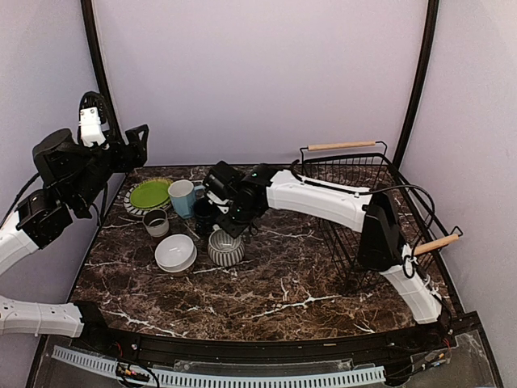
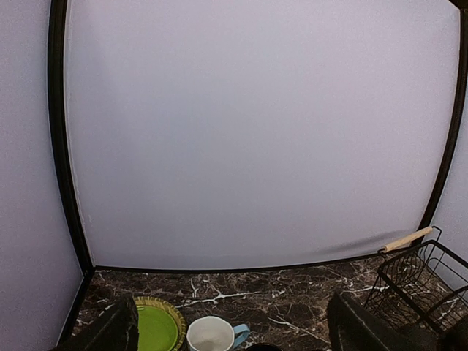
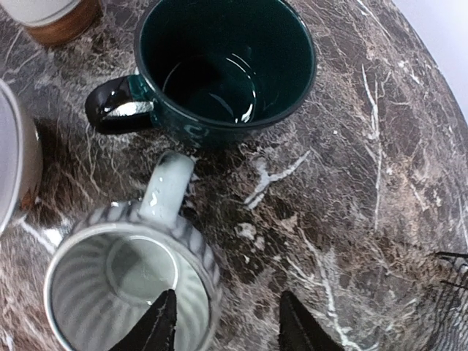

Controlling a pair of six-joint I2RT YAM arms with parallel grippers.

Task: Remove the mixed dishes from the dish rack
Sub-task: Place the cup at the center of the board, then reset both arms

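Right gripper [image 3: 228,296], jaws half-parted astride the rim of the striped grey bowl [image 3: 124,285], should widen, then lift straight up, sparing the dark green mug [image 3: 219,73] beside it.

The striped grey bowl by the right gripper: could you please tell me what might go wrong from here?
1. One finger of the right gripper sits over the rim of the striped grey bowl; pulling away sideways could drag or tip it.
2. The bowl's handle points at the dark green mug, close by; a nudge might knock them together.
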